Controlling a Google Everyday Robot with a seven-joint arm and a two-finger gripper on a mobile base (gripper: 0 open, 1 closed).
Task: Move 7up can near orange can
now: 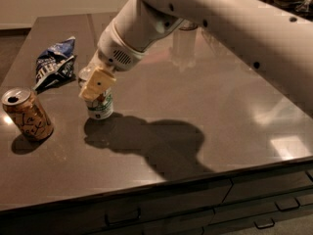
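Table: a broad slab (230, 126) with a dark brown, polished top that gives back the light in pale patches; drawers (254, 187) with slim bar handles run along its front edge.
Arm: a thick, smooth white tube (230, 18) comes in from the upper right and slopes down to the left, ending in a rounded white wrist housing (129, 40) with a small vent grille.
Gripper: it (95, 86) hangs below the wrist at the left-centre of the table, pointing down and to the left.
Grip: closed on the 7up can; one flat, tan, blocky finger pad (98, 83) lies across the can's upper half, and the other finger is behind it, out of my sight.
7up can: a small white cylinder (101, 107) with green marks and a green base band, at the left-centre of the table under the gripper.
Axis of the 7up can: its long axis stands about upright, top end up inside the gripper; whether the base touches the table I cannot tell.
Orange can: a copper-orange metal cylinder (28, 116) with dark cursive lettering, upright, silver top up, near the left edge; it is to the left of the 7up can, with bare table between them.
Snack bag: crinkled blue-and-white foil (55, 62), lying flat behind both cans.
Shadow: the arm's dark shape (156, 141) spreads across the table to the right of the 7up can.
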